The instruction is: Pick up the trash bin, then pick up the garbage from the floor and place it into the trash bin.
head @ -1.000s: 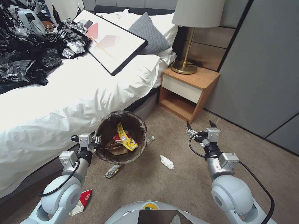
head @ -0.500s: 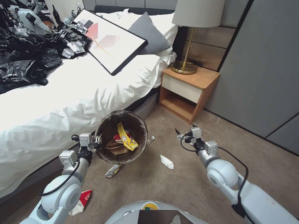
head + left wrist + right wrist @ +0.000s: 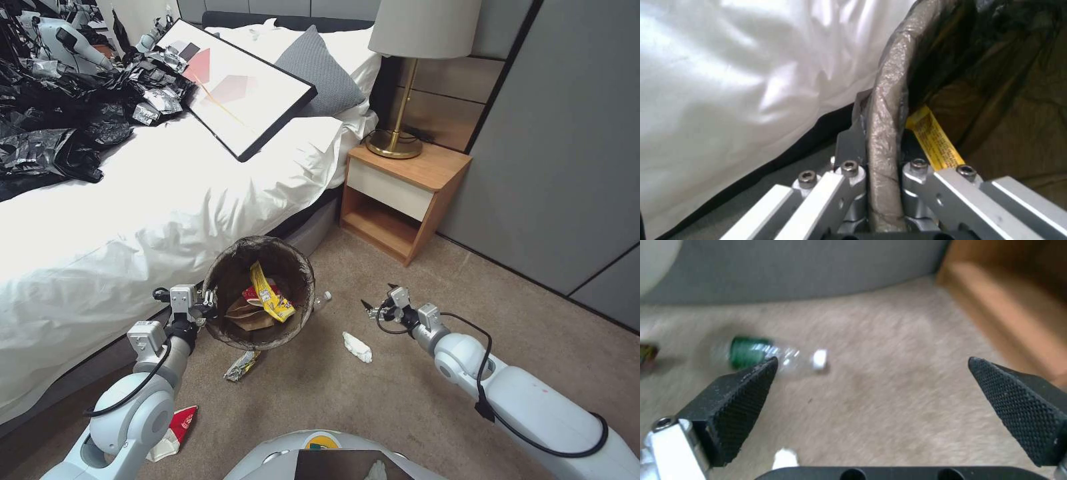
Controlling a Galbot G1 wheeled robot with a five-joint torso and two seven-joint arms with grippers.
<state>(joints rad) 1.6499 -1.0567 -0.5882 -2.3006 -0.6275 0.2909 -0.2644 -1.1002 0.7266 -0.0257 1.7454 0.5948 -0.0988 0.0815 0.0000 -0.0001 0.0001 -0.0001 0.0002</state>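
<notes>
The left gripper point(image 3: 208, 301) is clamped on the near-left rim of the bin point(image 3: 260, 248), one finger point(image 3: 849, 146) outside the bagged edge and the other inside, holding the bin beside the bed point(image 3: 133, 220). Inside it, just past the gripper, lie a yellow wrapper point(image 3: 270, 293), a tan bag point(image 3: 248, 317) and a red packet point(image 3: 251, 295). The right gripper point(image 3: 377, 308) hangs low over the carpet point(image 3: 400, 393) with its fingers spread wide and nothing between them. The bottle point(image 3: 773, 355), clear with a green label, lies on the carpet ahead of it, close to one fingertip. A crumpled white tissue point(image 3: 357, 347) lies near the right gripper, towards the robot; a silver wrapper point(image 3: 240, 367) lies below the bin, and a red-and-white packet point(image 3: 175, 432) by the left arm.
</notes>
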